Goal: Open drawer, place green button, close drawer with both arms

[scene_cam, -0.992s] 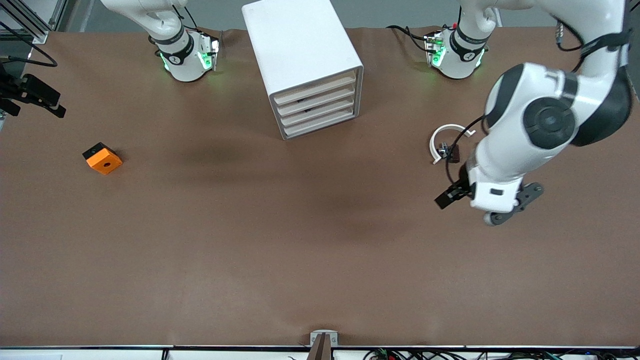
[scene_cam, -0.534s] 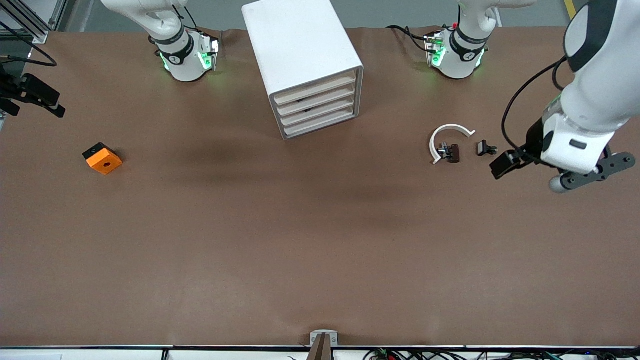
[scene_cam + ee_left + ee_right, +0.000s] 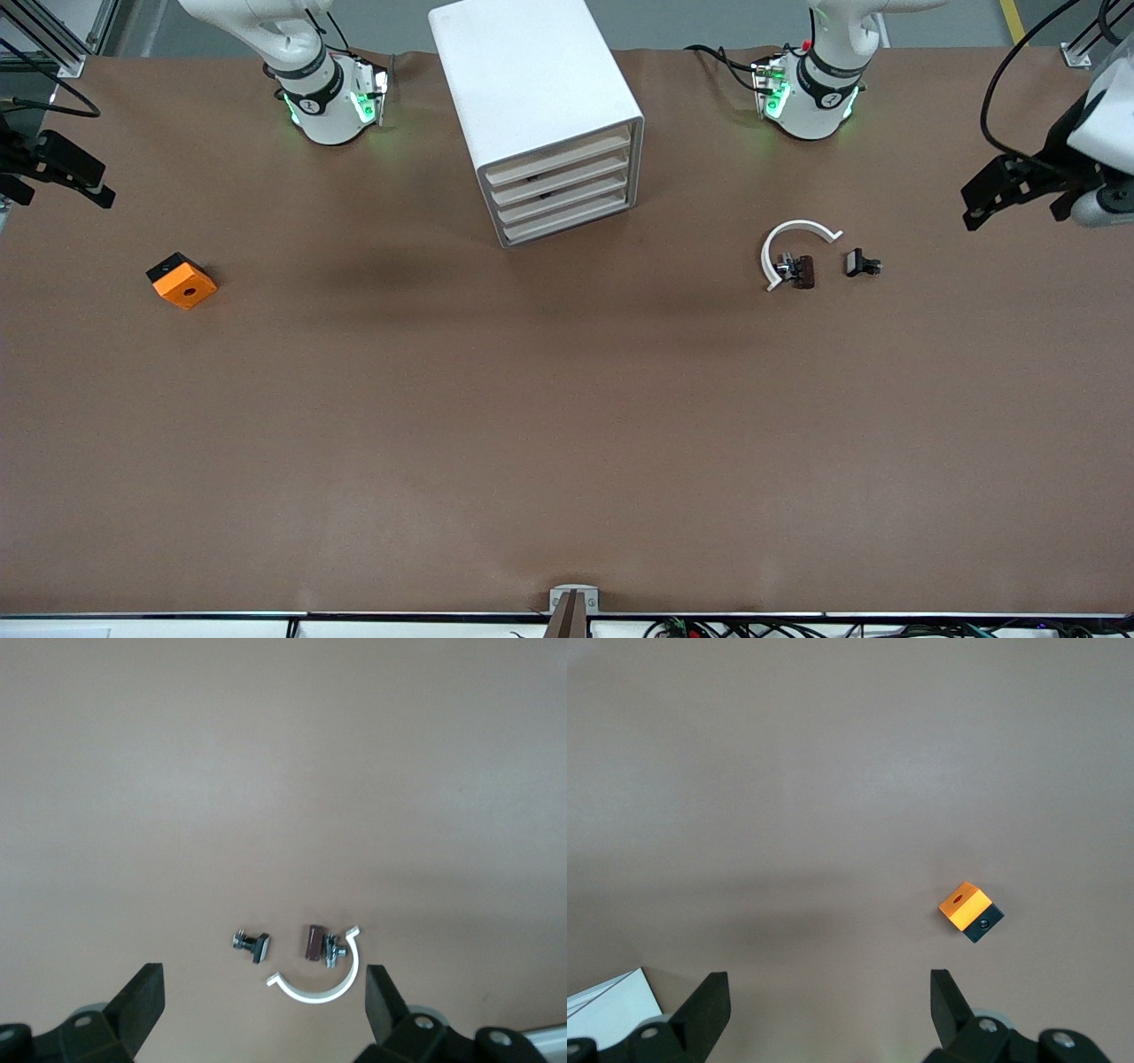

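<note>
The green-capped button does not show in any view. The white drawer cabinet point(image 3: 532, 80) stands between the arm bases, and its stacked drawers point(image 3: 563, 190) all look shut. My left gripper point(image 3: 1010, 190) is open and empty, up in the air over the left arm's end of the table; in the left wrist view point(image 3: 261, 1014) its fingers stand wide apart above the table, with the white ring, the brown piece and the small black clip in sight. My right gripper point(image 3: 58, 168) is open and empty at the right arm's end of the table, and the right wrist view point(image 3: 828, 1014) shows nothing between its fingers.
An orange cube with a black hole point(image 3: 182, 281) lies toward the right arm's end and shows in the right wrist view point(image 3: 967, 908). A white C-shaped ring point(image 3: 784, 244) point(image 3: 319, 992), a brown piece point(image 3: 804, 271) and a small black clip point(image 3: 859, 263) point(image 3: 252, 945) lie toward the left arm's end.
My left arm has swung away from the white ring toward its end of the table and risen, uncovering the small black clip. The right arm has not moved.
</note>
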Controlling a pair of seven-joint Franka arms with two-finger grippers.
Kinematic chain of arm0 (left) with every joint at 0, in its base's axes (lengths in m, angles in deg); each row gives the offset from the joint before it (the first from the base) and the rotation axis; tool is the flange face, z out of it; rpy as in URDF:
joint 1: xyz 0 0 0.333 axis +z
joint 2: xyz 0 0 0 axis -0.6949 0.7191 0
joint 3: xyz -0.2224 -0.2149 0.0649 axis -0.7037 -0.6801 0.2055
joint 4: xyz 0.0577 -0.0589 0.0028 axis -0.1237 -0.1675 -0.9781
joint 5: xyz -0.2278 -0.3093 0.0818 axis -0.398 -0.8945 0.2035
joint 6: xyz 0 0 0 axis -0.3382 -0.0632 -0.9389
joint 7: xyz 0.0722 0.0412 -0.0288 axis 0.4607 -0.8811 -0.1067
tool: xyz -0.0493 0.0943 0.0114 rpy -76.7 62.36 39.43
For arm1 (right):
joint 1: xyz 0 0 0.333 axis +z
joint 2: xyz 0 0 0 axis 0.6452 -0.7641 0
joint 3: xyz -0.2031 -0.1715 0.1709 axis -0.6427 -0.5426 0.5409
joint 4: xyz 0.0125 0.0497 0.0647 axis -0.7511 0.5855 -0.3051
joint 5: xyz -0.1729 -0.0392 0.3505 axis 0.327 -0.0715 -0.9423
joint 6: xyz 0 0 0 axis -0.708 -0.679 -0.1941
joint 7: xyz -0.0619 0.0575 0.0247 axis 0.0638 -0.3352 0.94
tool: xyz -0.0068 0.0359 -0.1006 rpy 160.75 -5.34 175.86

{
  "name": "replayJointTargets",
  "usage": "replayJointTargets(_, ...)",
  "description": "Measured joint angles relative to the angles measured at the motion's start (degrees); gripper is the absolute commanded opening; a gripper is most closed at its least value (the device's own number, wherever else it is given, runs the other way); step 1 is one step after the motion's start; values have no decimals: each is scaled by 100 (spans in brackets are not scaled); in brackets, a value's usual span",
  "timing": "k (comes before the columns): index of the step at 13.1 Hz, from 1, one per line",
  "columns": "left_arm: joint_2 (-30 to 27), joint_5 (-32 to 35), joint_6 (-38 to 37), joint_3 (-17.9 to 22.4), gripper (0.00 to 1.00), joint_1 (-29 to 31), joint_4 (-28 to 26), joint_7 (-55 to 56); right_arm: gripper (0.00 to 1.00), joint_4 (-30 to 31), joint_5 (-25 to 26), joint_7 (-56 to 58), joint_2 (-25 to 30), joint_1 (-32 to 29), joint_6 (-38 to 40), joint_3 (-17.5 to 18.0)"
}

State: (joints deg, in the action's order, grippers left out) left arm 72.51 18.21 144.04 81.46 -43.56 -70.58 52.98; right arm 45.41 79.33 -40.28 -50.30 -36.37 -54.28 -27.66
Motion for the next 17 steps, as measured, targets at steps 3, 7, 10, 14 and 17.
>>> replayJointTargets(3, -276, 0, -10, 20, 100, -9, -262, -265, 100, 0, 0, 0, 0, 0, 1, 0)
replayJointTargets(7, -282, 0, 17, 166, 100, -8, -225, -355, 100, 0, 0, 1, -2, -2, 11, -1)
replayJointTargets(10, -237, -8, -28, 166, 100, -13, -193, -359, 100, 0, 0, 3, -6, -2, 13, 0)
replayJointTargets(14, -228, -251, -158, 158, 100, 12, -225, -360, 100, -129, 0, 5, -115, -3, 214, -1)
replayJointTargets(17, -229, -272, -159, -25, 100, 159, -241, -360, 100, -511, 0, 6, -409, -3, 433, 0)
